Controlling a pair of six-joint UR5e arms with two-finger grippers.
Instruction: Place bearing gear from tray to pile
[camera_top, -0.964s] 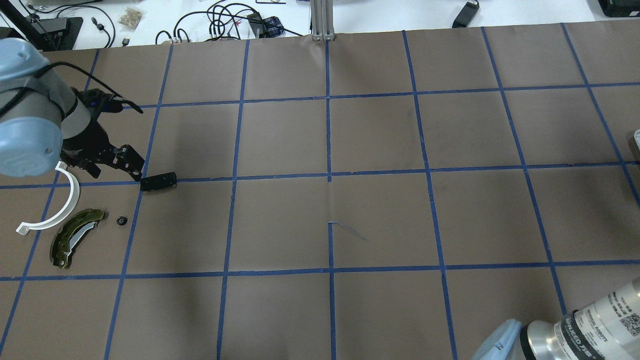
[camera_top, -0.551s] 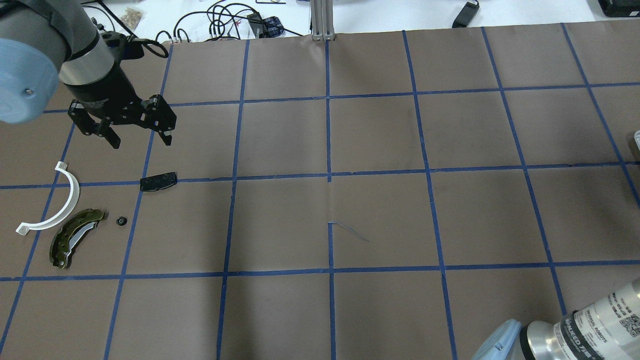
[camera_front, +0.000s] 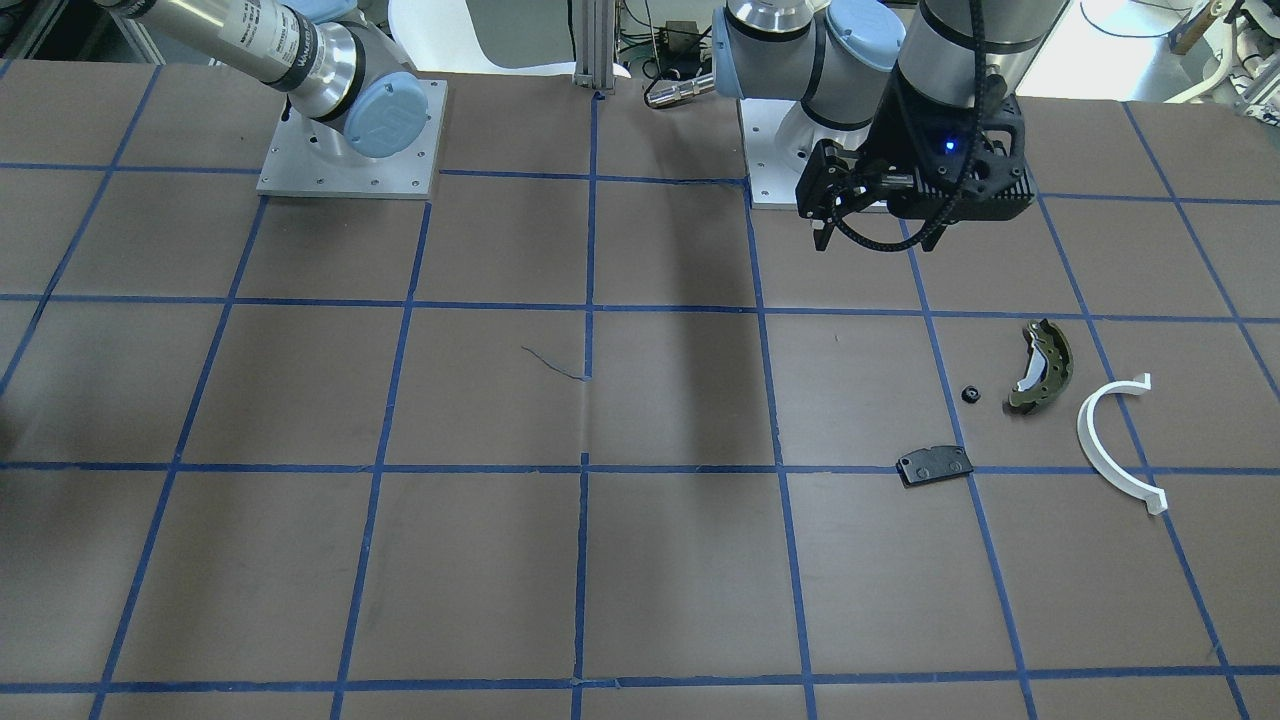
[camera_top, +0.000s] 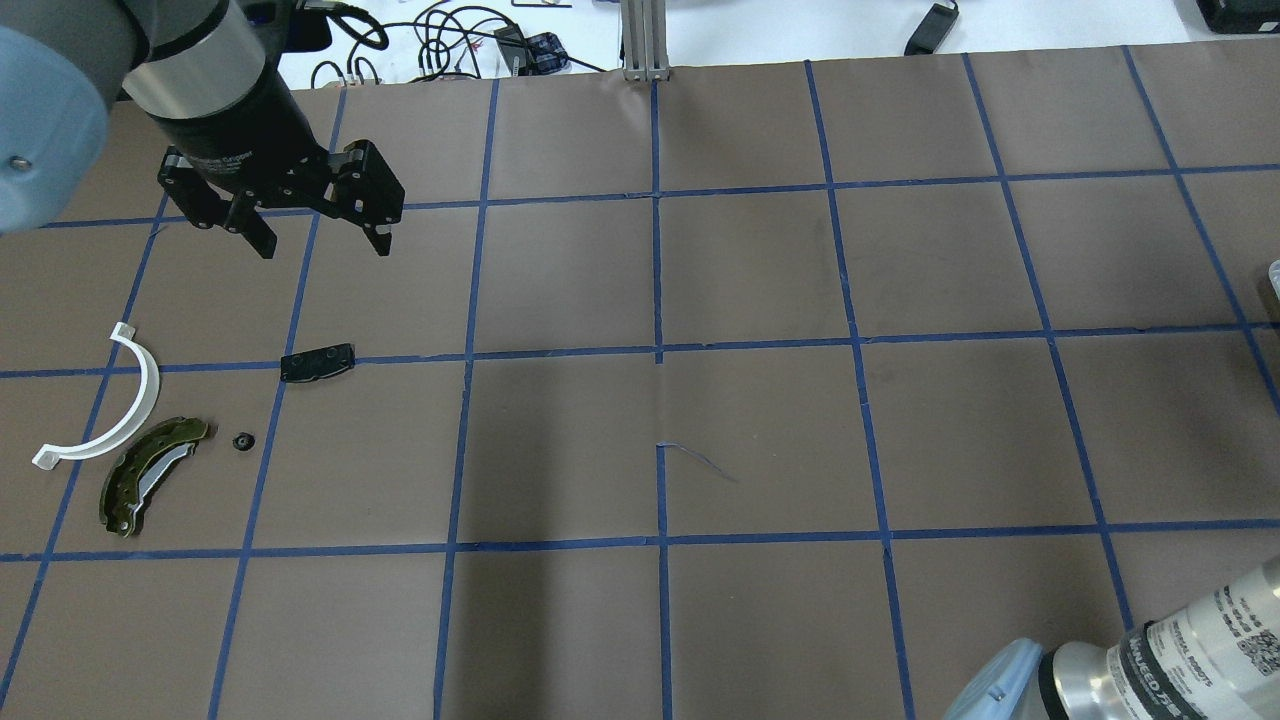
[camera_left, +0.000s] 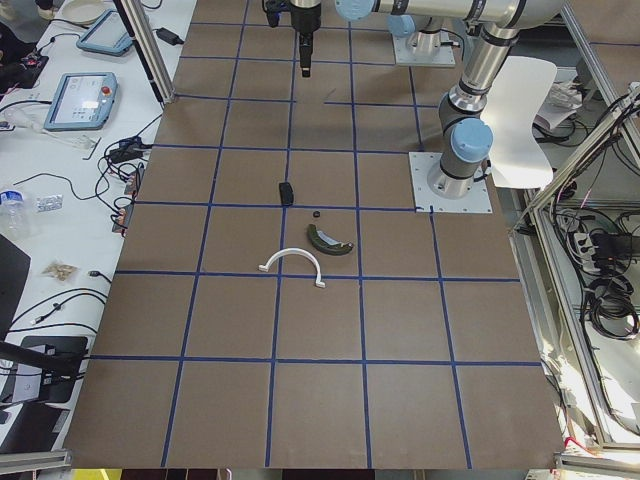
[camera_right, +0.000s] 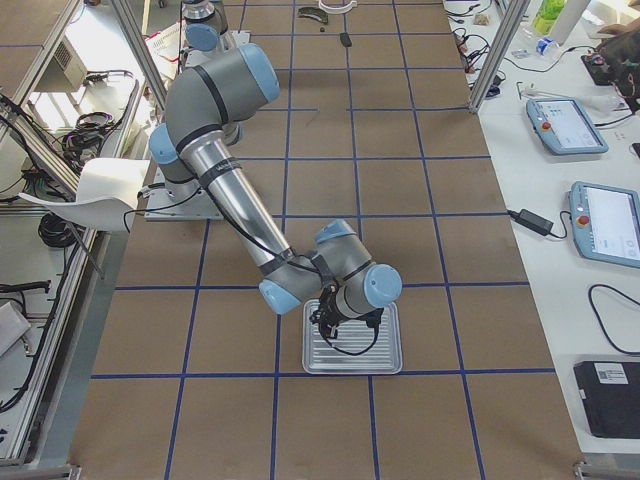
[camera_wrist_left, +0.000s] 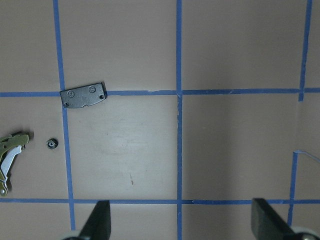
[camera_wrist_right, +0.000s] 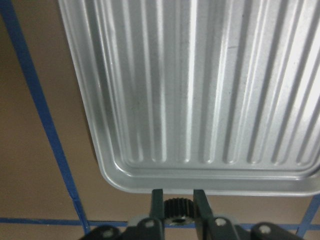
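My right gripper (camera_wrist_right: 175, 205) is shut on a small dark toothed bearing gear (camera_wrist_right: 175, 207), held just off the near rim of the ribbed metal tray (camera_wrist_right: 200, 100). The exterior right view shows that gripper (camera_right: 326, 325) over the tray (camera_right: 385, 350). The pile lies at the table's left: an olive-green brake shoe (camera_top: 150, 475), a white half-ring (camera_top: 120, 415), a flat black plate (camera_top: 317, 362) and a tiny black gear (camera_top: 242, 441). My left gripper (camera_top: 323, 248) is open and empty, raised above the table beyond the plate. Its fingers (camera_wrist_left: 100, 222) frame bare table.
Blue tape lines grid the brown table (camera_top: 760, 430). Cables and small items lie along the far white edge (camera_top: 450, 40). An aluminium post (camera_top: 645, 40) stands at the far middle. The right arm's base section (camera_top: 1150, 660) fills the near right corner.
My left gripper has risen from beside the black plate and moved toward the far side and right. It stays open and empty. The pile parts have not moved.
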